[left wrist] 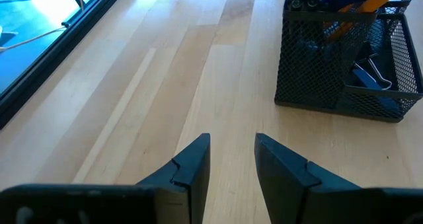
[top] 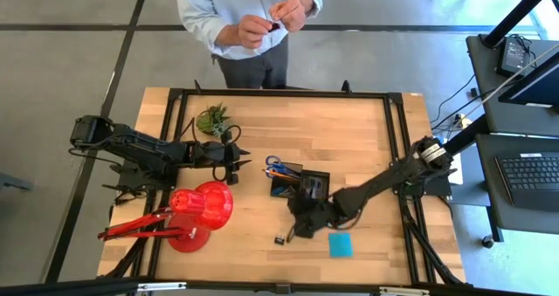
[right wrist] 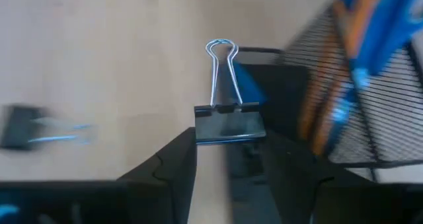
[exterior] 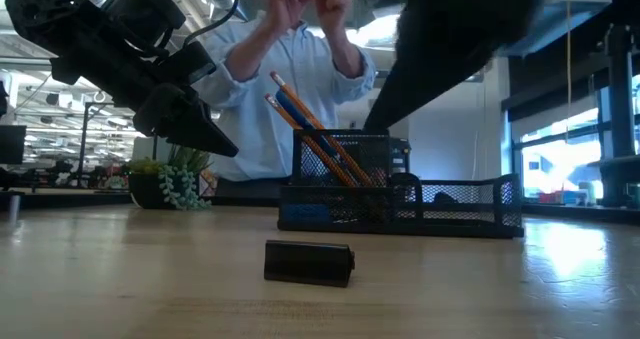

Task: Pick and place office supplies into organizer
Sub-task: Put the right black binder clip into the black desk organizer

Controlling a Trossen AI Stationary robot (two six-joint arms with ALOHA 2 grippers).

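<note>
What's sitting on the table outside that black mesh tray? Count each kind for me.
Red lamp: 1
Green plant: 1
Cyan note pad: 1
Loose binder clip: 1
Total: 4
Uncounted: held binder clip in right end effector.

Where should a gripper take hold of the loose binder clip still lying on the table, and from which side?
Probably from above, fingers closing across the black body of the binder clip, not its thin wire handles. It lies flat on the bare table, near the right gripper, which already holds another clip.

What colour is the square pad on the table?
The note pad is cyan, seen best in the high view.
</note>
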